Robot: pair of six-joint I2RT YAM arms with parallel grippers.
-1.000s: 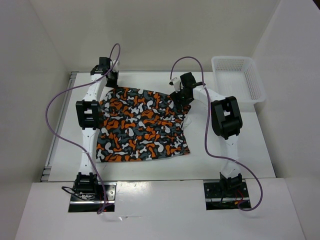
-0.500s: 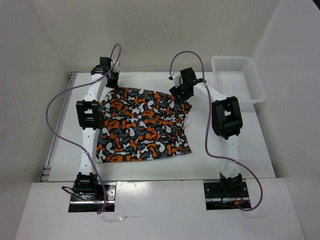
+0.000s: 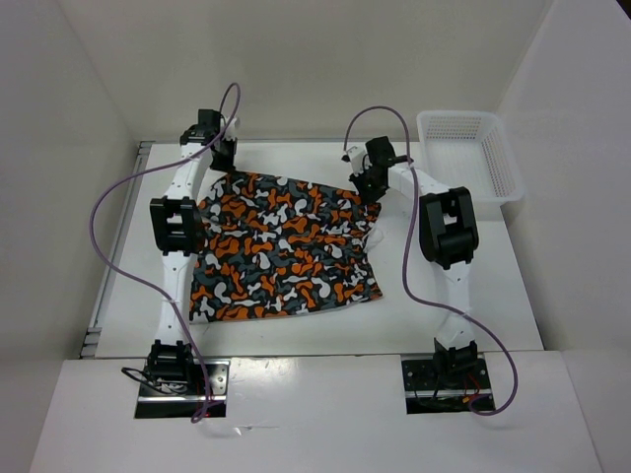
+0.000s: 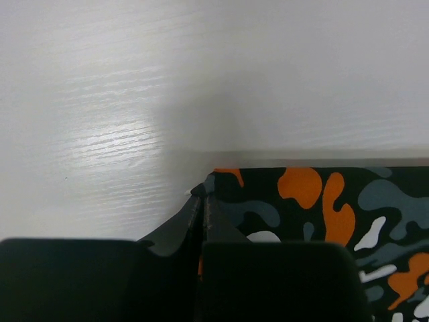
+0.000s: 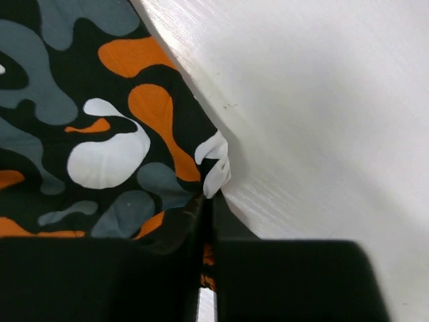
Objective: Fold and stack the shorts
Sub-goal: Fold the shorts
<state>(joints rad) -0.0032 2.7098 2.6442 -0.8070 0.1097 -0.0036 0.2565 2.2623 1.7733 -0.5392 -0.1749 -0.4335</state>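
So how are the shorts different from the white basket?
The shorts are blotchy orange, grey, white and black; the basket is plain white. The shorts lie flat and soft; the basket stands up with raised mesh walls. The left fingers and right fingers pinch the shorts; nothing touches the basket.

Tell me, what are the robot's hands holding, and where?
Both pinch the soft orange-and-grey camouflage-print shorts: left gripper at its far-left corner, right gripper at its far-right corner.
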